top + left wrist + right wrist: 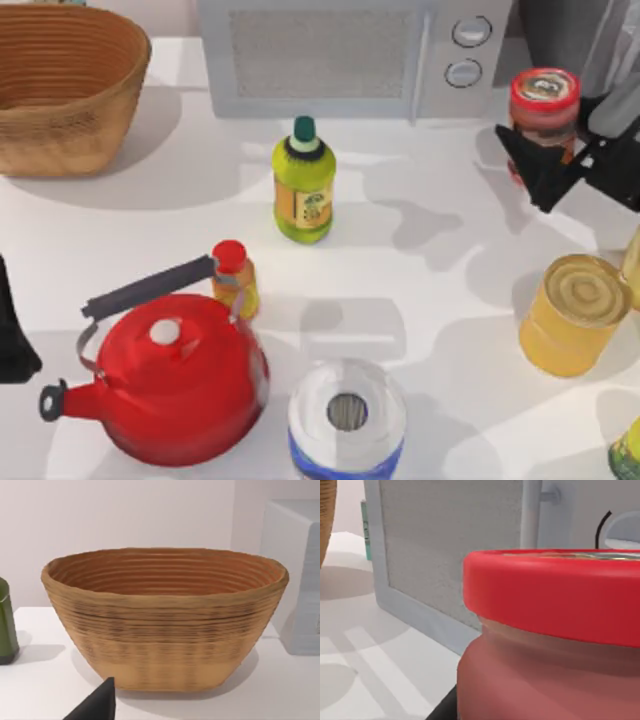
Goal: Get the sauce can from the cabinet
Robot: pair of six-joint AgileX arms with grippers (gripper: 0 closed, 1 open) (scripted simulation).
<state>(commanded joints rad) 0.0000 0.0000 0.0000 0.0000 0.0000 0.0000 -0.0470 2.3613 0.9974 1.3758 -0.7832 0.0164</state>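
red-rimmed sauce can (544, 105), possibly brownish label

The right gripper (548, 165) reaches in from the right edge at the far right of the counter, its dark jaws pointing left and closed around the sauce can (543, 118), which stands upright between them. The left gripper (12, 335) sits parked at the left edge, in the near half, seen as a dark shape; its jaw state cannot be told.

Top view overhead; left wrist faces basket (165, 620), shared
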